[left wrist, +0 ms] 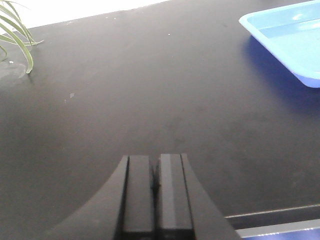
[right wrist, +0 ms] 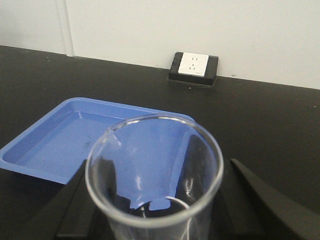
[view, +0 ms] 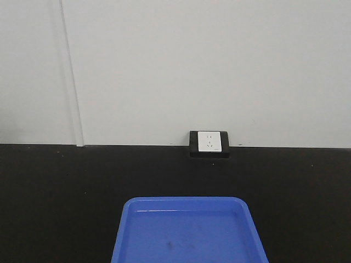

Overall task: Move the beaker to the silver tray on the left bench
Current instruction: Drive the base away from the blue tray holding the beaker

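Note:
The small clear glass beaker (right wrist: 154,170) fills the lower middle of the right wrist view, its rim and pouring lip toward the camera. My right gripper (right wrist: 156,200) is shut on it, one dark finger (right wrist: 82,205) at each side, holding it above the black bench near the blue tray (right wrist: 60,142). My left gripper (left wrist: 155,165) is shut and empty, its pads pressed together over bare black bench. No silver tray shows in any view. Neither gripper shows in the front view.
The blue plastic tray (view: 189,230) lies at the bench's near middle and at the top right of the left wrist view (left wrist: 290,35). A wall socket box (view: 209,143) sits at the back edge. Green plant leaves (left wrist: 15,30) reach in at left.

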Robot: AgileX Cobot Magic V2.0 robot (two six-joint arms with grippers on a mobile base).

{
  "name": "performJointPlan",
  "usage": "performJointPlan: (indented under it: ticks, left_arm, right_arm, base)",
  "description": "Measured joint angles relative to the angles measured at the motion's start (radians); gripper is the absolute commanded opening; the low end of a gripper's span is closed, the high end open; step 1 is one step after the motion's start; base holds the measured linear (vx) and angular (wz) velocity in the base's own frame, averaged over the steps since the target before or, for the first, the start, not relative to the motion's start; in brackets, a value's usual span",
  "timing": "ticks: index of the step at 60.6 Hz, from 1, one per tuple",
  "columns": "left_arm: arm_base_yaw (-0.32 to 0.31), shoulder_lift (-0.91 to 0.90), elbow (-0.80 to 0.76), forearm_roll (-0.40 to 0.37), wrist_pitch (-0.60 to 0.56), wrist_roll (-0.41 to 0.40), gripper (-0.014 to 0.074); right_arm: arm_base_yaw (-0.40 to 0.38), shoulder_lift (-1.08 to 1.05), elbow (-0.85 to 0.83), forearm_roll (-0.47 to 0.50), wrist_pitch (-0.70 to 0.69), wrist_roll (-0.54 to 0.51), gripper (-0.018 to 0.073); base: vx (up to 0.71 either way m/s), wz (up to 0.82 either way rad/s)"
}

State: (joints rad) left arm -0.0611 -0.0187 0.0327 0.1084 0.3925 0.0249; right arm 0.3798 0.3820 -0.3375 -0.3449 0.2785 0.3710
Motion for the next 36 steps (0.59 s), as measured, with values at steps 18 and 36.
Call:
performJointPlan:
  ticks: [18, 36]
  left_arm:
    - [0.0, 0.0, 0.0, 0.0, 0.0, 0.0, 0.0001]
    - [0.0, 0.0, 0.0, 0.0, 0.0, 0.0, 0.0001]
  right_arm:
    - [0.0, 0.0, 0.0, 0.0, 0.001, 0.0, -0.0011]
    - [0.0, 0.0, 0.0, 0.001, 0.001, 0.0, -0.0011]
  base:
    - [0.0, 0.0]
    - [0.0, 0.0]
